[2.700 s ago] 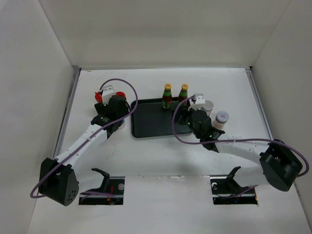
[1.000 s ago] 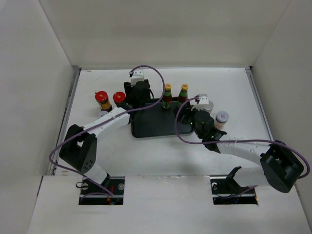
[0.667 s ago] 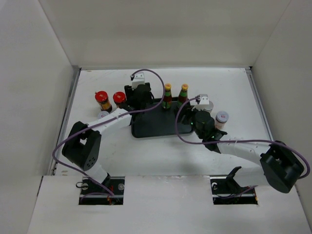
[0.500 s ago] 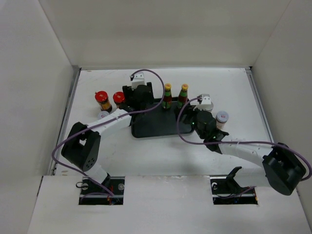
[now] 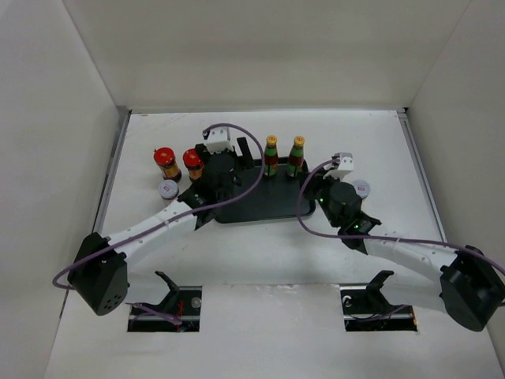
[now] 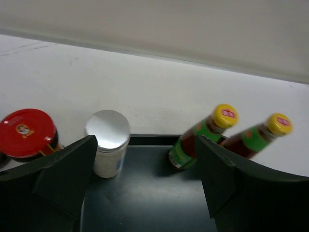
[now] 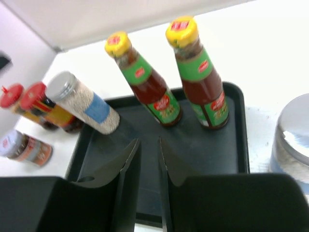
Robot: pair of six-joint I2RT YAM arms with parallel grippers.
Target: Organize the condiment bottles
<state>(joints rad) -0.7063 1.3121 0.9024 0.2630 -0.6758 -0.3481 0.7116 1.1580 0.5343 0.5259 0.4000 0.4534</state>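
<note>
You are holding the left gripper (image 6: pixel 146 154) spread wide above the centre-left grey-topped jar (image 6: pixel 108 141); your right gripper (image 7: pixel 148 145) is sitting almost pressed together, empty.

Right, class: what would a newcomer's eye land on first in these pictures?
First, the two yellow-capped bottles, upright side by side at the far edge of the black tray in the middle. Next, the two red-lidded jars on the table just left of the tray.
</note>
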